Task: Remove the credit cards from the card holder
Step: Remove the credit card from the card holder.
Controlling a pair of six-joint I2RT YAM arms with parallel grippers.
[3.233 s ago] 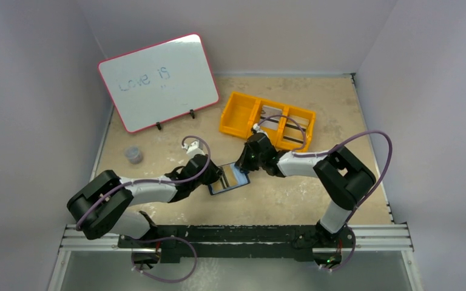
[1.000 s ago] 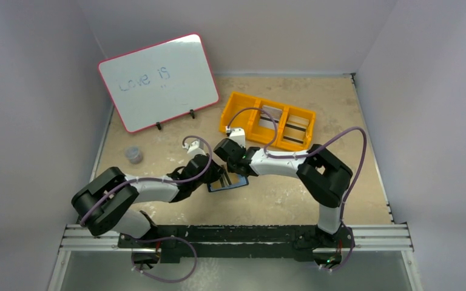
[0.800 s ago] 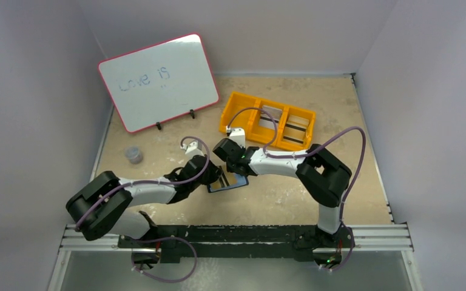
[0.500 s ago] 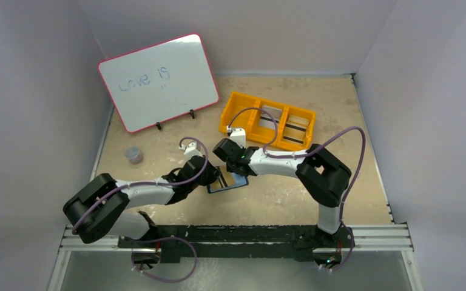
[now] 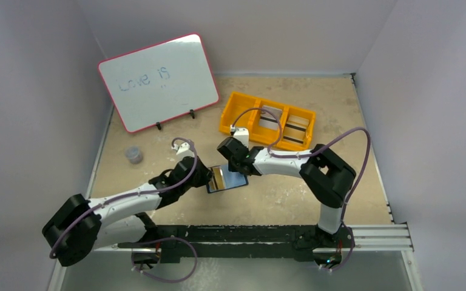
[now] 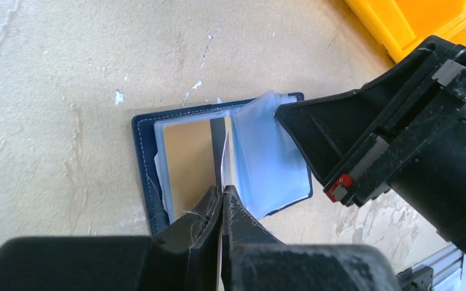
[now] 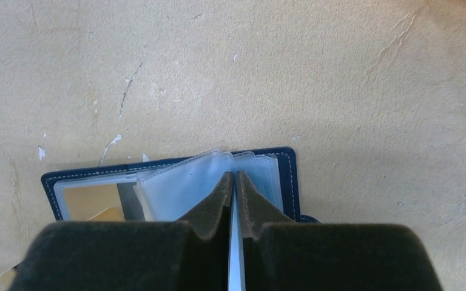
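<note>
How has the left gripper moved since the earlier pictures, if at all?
Yes. The left gripper has pulled back leftward, farther from the orange tray.

Reading "Love is" in thin, dark handwritten strokes on the whiteboard (image 5: 161, 82), pink-framed and leaning at the far left. Starting with a capital L and running as two short words across the upper left part of the white face, slanting with the board's tilt. Trailing a couple of faint specks beneath the second word, too small for reading. Appearing in the top view only.
</note>
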